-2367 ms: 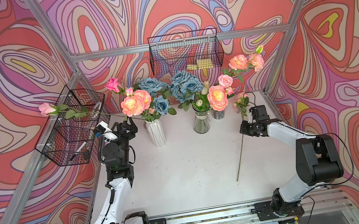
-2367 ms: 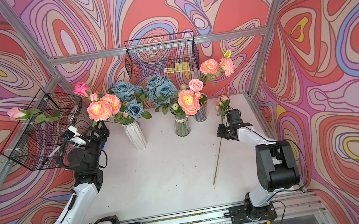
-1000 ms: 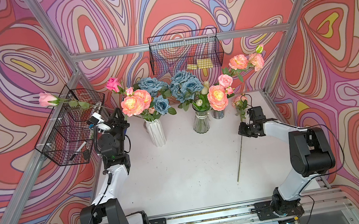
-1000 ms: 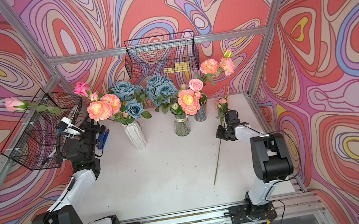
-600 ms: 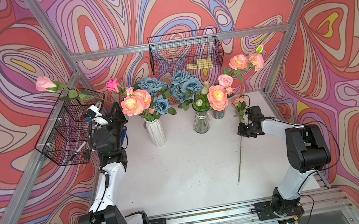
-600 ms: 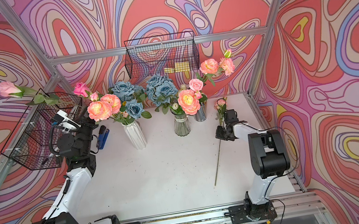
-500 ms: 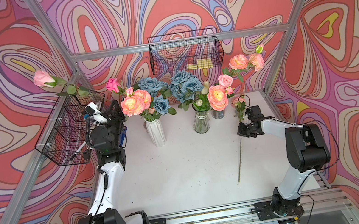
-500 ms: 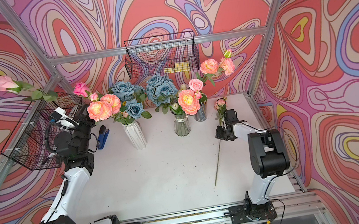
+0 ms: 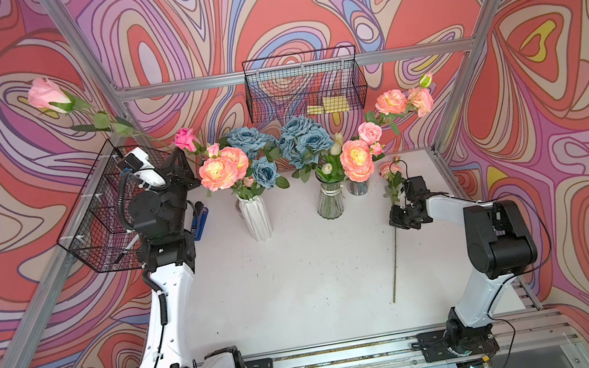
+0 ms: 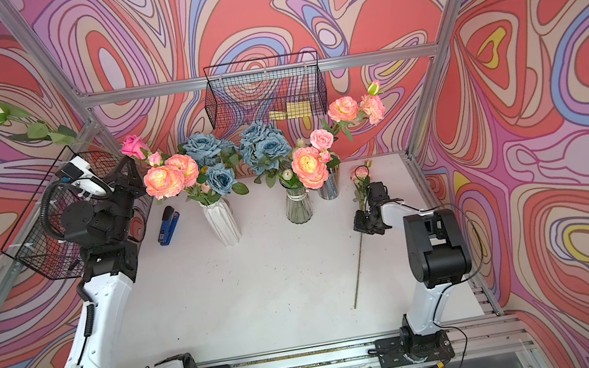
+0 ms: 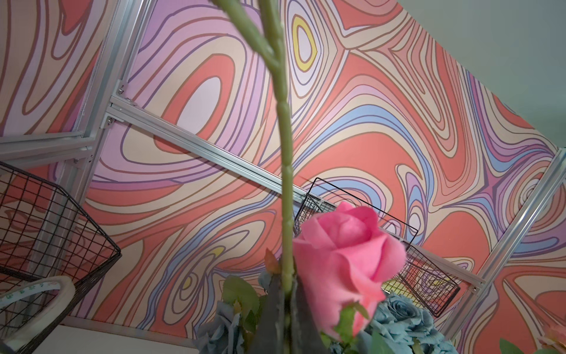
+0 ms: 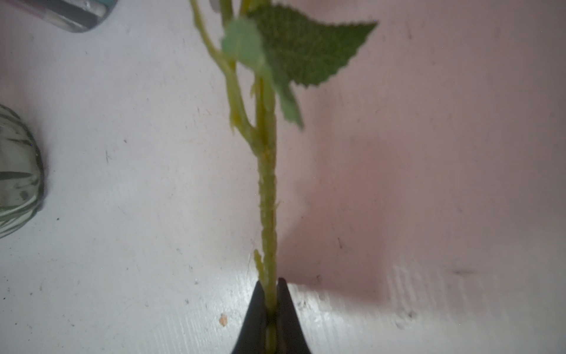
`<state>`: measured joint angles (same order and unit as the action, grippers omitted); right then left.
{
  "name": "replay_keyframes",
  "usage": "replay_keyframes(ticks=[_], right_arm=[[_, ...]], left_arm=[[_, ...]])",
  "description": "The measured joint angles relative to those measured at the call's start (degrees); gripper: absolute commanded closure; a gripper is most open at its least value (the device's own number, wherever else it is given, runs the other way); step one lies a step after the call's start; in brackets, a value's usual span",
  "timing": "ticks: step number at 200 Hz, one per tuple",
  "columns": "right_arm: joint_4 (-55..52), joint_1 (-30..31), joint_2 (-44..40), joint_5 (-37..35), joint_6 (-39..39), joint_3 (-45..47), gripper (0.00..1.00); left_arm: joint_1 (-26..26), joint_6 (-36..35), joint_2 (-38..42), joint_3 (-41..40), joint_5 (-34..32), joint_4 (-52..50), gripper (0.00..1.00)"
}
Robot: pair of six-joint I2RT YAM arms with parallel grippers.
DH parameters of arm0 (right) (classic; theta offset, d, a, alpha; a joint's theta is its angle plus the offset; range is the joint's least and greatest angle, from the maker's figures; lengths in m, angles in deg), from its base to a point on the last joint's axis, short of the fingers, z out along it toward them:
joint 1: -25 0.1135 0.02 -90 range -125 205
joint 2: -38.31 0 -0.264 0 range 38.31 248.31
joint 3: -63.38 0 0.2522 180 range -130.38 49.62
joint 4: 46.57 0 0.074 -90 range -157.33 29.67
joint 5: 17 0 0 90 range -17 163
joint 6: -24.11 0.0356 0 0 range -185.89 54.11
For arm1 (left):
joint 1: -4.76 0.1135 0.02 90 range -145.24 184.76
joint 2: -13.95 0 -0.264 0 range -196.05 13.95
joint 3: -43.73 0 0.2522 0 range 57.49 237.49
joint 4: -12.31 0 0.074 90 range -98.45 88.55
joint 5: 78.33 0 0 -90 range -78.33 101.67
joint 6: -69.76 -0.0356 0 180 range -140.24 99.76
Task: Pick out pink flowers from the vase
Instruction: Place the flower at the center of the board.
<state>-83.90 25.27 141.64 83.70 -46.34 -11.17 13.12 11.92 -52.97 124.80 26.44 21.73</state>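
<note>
Pink flowers (image 9: 218, 173) stand among blue roses (image 9: 247, 144) in the vases along the back of the bench (image 9: 299, 279), and two more are out of the vases, one gripped by each arm. Clock directions here take the back wall as twelve o'clock in both top views.

The left jaws sit at about ten o'clock, raised above the bench and closed tight on the green stem of a pale pink rose (image 9: 44, 96). That stem slants up and outward toward ten o'clock, over the side wire basket (image 9: 95, 238), so the head is high against the patterned wall. In the left wrist view the stem (image 11: 286, 184) rises from between the closed jaws, with a deep pink rose (image 11: 343, 260) just beside it.

The right jaws are at about two o'clock, low over the bench and pinched shut on the stem of a small pink flower (image 9: 388, 170). Its head points toward twelve o'clock, near a small cup (image 9: 359, 188), and its bare end runs toward six o'clock. The right wrist view shows this stem (image 12: 268, 199) clamped between two black tips, with a leaf (image 12: 309, 49) farther along.

A white vase (image 9: 256, 218) stands at eleven o'clock and a glass vase (image 9: 329, 203) at twelve. A blue stapler (image 10: 168, 225) lies near the left arm (image 9: 172, 290).
</note>
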Motion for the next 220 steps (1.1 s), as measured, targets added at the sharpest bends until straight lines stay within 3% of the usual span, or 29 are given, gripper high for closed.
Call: replay_keyframes(ticks=[33, 128, 220], right_arm=[[-1.6, 0.0, 0.0, -0.6, 0.0, -0.7, 1.00], [-6.1, 0.0, -4.2, -3.6, -0.9, -2.8, 0.69], [-8.2, 0.0, -8.0, -4.3, -1.1, -3.2, 0.55]], left_arm=[[0.0, -1.6, 0.1, 5.8, 0.3, -4.8, 1.00], [0.0, -6.5, 0.2, 16.9, 1.1, -16.5, 1.00], [0.0, -9.5, 0.2, 26.9, 2.2, -18.9, 1.00]])
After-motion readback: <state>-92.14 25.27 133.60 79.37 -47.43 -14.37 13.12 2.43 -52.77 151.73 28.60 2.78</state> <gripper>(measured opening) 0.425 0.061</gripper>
